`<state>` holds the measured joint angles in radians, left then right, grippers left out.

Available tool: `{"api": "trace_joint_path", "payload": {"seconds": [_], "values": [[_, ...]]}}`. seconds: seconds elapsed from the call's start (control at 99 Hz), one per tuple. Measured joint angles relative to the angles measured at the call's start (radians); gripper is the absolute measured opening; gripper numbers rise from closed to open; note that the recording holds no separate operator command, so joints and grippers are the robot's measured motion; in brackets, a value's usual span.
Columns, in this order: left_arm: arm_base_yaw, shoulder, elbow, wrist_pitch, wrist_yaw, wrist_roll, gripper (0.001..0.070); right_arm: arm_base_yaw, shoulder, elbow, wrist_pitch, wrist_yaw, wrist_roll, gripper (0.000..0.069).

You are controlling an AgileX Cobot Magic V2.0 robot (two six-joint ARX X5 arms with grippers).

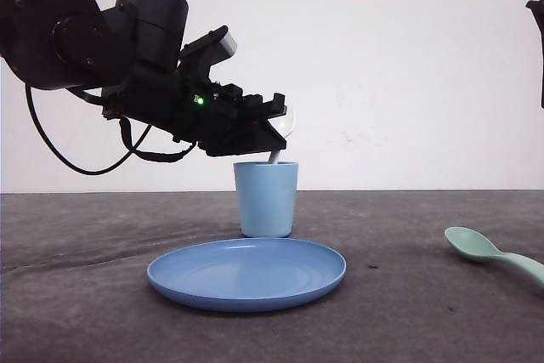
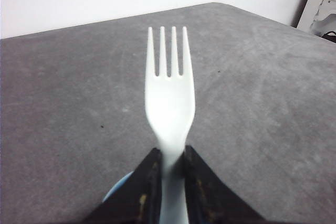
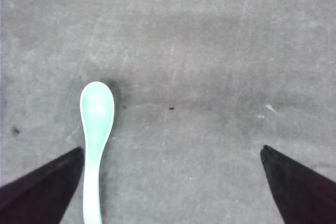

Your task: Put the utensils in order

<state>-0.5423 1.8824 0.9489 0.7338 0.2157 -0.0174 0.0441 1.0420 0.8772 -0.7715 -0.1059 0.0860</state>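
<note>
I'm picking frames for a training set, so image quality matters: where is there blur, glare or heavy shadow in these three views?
Front view: even light, soft shadows under the plate and spoon; the left gripper is dark, with little detail. Left wrist view: the fork is bright and slightly soft, its fingers blurred. Right wrist view: the spoon is sharp, while the dark right gripper fingers are soft-edged.

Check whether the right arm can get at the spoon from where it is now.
Probably yes. The right gripper has its jaws wide open above the bare table, nothing lies over the spoon, though it sits off-centre, close to one jaw, so a small sideways shift looks needed.
</note>
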Motion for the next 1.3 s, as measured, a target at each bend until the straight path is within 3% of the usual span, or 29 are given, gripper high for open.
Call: {"api": "trace_joint_path", "payload": {"seconds": [0.101, 0.303, 0.505, 0.677, 1.0, 1.303], "values": [[0.000, 0.000, 0.000, 0.000, 0.000, 0.000, 0.0065, 0.000, 0.000, 0.000, -0.008, 0.000, 0.000, 0.0680], [0.000, 0.000, 0.000, 0.003, 0.000, 0.000, 0.0224, 0.000, 0.000, 0.000, -0.005, 0.000, 0.000, 0.0680], [0.002, -0.035, 0.000, -0.045, -0.001, -0.001, 0.0240, 0.000, 0.000, 0.000, 0.020, -0.007, 0.000, 0.0680], [0.015, -0.216, 0.000, -0.174, -0.001, -0.001, 0.0240, 0.029, 0.002, 0.000, 0.022, -0.032, 0.000, 0.0680], [0.116, -0.618, 0.002, -0.585, -0.007, -0.001, 0.0240, 0.154, 0.116, 0.000, 0.056, -0.033, 0.024, 0.0680], [0.303, -0.951, 0.002, -1.045, -0.035, -0.032, 0.0240, 0.217, 0.292, 0.000, 0.130, -0.033, 0.054, 0.0680]]}}
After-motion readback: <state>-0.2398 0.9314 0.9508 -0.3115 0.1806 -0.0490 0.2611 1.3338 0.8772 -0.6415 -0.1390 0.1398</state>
